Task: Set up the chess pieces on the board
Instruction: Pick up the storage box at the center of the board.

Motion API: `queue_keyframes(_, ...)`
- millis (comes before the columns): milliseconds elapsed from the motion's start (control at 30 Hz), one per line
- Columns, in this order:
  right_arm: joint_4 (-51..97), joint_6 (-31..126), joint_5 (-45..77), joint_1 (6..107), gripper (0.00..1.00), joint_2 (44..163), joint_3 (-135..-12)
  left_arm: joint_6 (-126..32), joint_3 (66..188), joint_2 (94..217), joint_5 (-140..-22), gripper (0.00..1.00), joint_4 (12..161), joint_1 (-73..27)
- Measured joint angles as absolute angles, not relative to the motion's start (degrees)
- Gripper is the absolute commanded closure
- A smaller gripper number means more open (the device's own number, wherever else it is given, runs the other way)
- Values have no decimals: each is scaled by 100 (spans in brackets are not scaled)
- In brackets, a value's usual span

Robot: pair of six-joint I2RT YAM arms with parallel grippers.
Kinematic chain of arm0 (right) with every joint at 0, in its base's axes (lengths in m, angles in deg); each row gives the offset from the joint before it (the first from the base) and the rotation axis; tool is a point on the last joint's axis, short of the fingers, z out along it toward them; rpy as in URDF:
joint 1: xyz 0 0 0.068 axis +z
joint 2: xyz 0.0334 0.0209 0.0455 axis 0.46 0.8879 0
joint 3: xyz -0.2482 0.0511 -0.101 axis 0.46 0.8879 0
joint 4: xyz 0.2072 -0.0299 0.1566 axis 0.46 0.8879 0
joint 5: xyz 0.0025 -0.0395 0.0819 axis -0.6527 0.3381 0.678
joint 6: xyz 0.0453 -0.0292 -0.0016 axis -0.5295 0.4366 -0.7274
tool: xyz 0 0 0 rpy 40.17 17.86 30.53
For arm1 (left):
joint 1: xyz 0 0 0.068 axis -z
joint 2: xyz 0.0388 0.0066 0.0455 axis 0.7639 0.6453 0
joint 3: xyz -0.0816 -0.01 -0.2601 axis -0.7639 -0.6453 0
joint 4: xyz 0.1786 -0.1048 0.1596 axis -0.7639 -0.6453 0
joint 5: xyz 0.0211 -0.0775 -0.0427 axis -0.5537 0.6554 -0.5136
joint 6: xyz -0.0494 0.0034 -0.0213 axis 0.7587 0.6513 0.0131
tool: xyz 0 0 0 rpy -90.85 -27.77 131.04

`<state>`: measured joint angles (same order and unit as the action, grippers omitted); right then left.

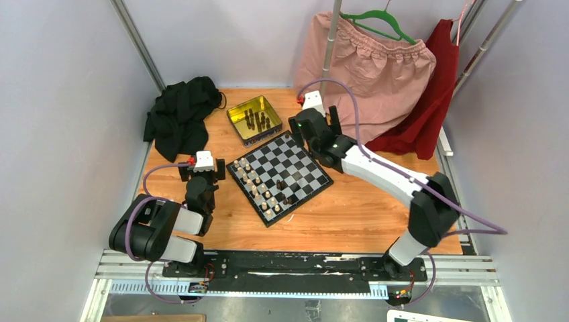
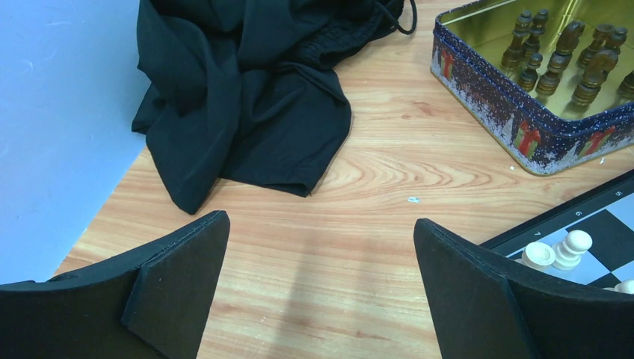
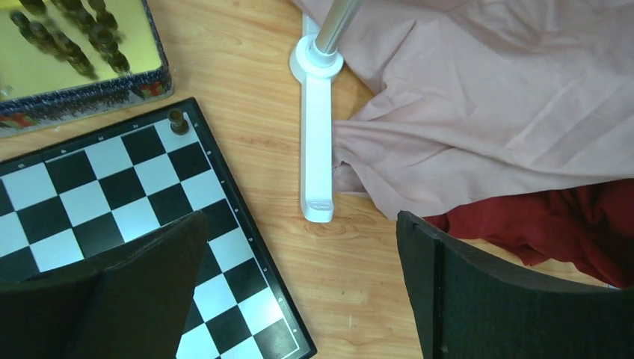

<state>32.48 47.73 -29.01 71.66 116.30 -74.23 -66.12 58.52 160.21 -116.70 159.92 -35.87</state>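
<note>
A black cloth (image 1: 180, 115) lies bunched on the worktop (image 1: 349, 208) at the upper left. Below it, the left end effector (image 2: 320, 224) hovers with jaws spread wide, holding nothing. In the centre sits the board (image 1: 298, 168), with cream chess pieces (image 1: 258, 188) lined along its left edge and a few dark chess pieces (image 1: 280, 184) mid-board. More dark ones stand in the yellow tin (image 2: 508, 112) above it. By the board's upper corner the right end effector (image 3: 299, 221) is open and empty. A pink skirt (image 1: 376, 74) and a red garment (image 1: 429, 107) hang at the upper right.

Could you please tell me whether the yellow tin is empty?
Not empty: several dark brown chess pieces stand inside the open tin.
</note>
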Motion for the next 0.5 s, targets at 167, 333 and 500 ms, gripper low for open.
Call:
queue_keyframes(167, 2557, 4957, -2571, 7174, 7, 10732, -6649, -6612, 5852, 16021, -11670, 0, 15992, -3587)
queue_keyframes(333, 1963, 5121, -1868, 7150, 12, 10494, -6415, -6612, 5852, 16021, -11667, 0, 15992, -3587)
queue_keyframes(500, 2079, 5197, -1415, 7150, 14, 11128, -7095, -6603, 5852, 16021, -11672, 0, 15983, -3587)
